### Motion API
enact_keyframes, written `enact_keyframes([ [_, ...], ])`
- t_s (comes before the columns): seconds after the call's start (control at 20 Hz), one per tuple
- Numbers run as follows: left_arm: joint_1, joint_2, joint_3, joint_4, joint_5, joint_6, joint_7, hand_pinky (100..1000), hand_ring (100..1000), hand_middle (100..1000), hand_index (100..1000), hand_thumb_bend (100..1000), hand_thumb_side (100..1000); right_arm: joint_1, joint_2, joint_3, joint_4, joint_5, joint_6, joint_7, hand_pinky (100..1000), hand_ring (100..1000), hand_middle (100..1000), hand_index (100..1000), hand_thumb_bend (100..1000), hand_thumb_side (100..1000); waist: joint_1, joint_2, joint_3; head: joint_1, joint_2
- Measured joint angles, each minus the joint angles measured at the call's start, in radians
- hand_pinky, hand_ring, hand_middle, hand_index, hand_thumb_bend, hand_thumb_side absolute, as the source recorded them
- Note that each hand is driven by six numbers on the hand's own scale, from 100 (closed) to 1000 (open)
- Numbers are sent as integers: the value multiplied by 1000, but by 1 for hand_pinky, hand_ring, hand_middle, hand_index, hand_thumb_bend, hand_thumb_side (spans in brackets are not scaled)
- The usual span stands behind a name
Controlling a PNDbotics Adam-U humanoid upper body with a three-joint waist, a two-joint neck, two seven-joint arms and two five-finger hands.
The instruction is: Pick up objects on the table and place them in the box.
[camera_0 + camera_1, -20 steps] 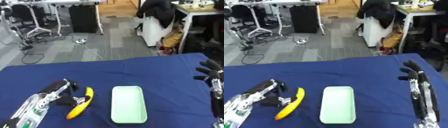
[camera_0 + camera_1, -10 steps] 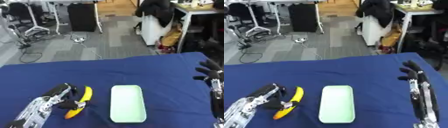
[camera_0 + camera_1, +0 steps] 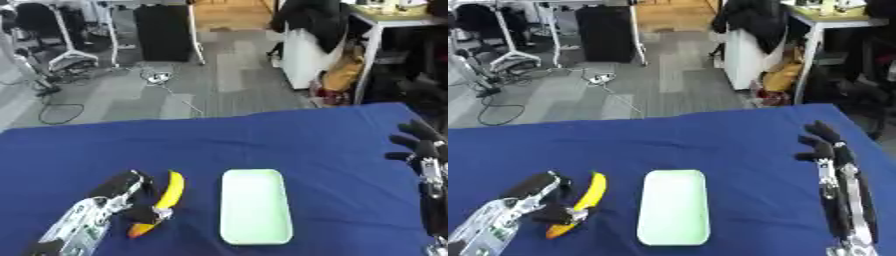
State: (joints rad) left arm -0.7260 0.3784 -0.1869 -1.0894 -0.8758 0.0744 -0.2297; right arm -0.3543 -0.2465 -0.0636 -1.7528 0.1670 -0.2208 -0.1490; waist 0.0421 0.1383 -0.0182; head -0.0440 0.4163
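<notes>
Near the table's front left corner the left hand [image 3: 118, 200] has its fingers curled against the lower half of a yellow banana [image 3: 163, 200], thumb and fingers pinching it where it lies on the blue table [image 3: 289, 135]. Just right of the banana sits a pale green box [image 3: 254, 205], mid-front. At the right edge the right hand [image 3: 833, 165] stands idle, fingers straight, upward.

Black cabinet [image 3: 164, 31], floor cables [image 3: 157, 80] beyond table
</notes>
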Motion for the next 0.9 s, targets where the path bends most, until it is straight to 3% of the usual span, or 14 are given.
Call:
enact_keyframes([
  [0.9,-34,-47,1,61,-71,11,56,551,400,451,624,407,628,-1,0,0,0,0,-2,6,641,779,814,918,100,874,0,7,-5,0,-1],
])
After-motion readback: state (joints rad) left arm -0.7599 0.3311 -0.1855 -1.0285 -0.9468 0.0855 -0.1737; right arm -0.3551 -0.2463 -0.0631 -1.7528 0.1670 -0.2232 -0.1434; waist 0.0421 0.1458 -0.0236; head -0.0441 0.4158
